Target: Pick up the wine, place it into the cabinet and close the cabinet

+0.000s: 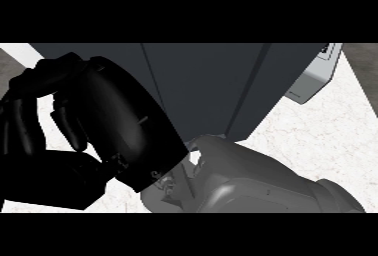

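Note:
My right hand, a big dark glossy rounded shape, fills the left middle of the head view, tilted up and to the left, close to me. It sits at the tip of the grey forearm that comes in from the lower right. The hand is in plain view. The dark grey cabinet stands behind, with vertical seams on its front; its inside is not visible. My left hand rests at the lower left edge with relaxed fingers pointing up.
A white appliance stands at the top right beside the cabinet. The white marbled counter shows to the right of the cabinet and along the lower left.

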